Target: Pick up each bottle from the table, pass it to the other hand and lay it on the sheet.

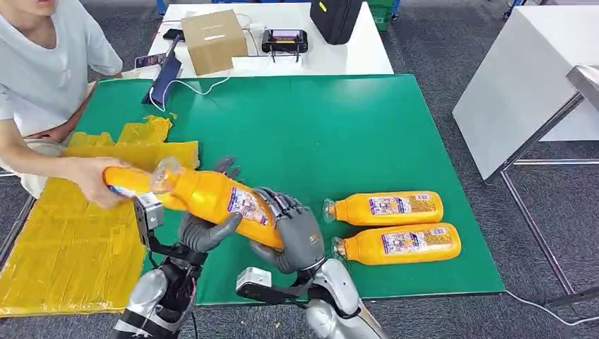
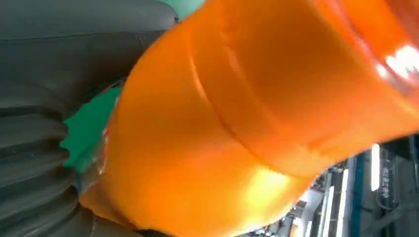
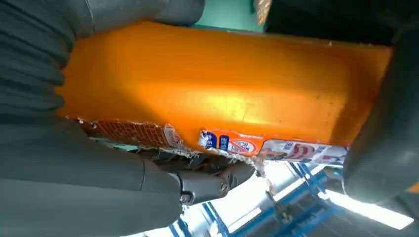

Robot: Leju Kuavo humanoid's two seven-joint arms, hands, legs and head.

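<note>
Green matting covers the table [image 1: 339,120], with a yellow sheet [image 1: 70,233] along its left side. Over the near edge, an orange bottle [image 1: 212,196] with a printed label lies tilted, clear cap toward the sheet. Both the left robot hand [image 1: 205,229] and the right robot hand [image 1: 293,229] grip it. A person's hand [image 1: 95,180] holds another bottle [image 1: 131,180] over the sheet. Two bottles [image 1: 392,226] lie side by side on the matting.
</note>
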